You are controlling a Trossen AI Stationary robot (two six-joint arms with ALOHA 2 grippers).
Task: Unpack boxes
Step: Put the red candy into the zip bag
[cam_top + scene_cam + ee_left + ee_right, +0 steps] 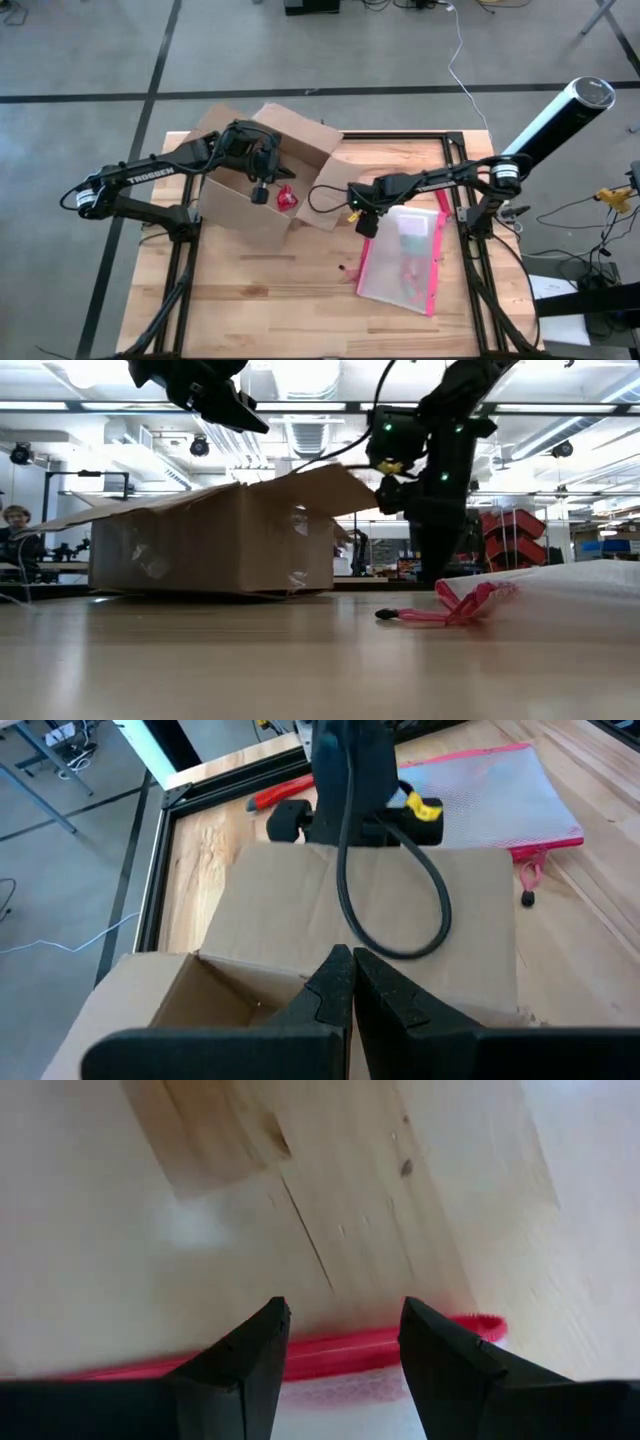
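Note:
The brown cardboard box stands on the table's left half with its flaps open; one flap spreads toward the right. A red item shows inside it. My left gripper hangs shut over the opening, above the box and holding nothing; the left wrist view shows its fingertips closed together. My right gripper is open and raised above the far left corner of the pink-edged translucent pouch. Its fingers stand over the pouch's pink edge, clear of it.
The pouch lies flat on the table's right half, its pink zip pull trailing toward the middle. A red tool lies by the black frame rail at the far right. Bare wood lies along the near edge.

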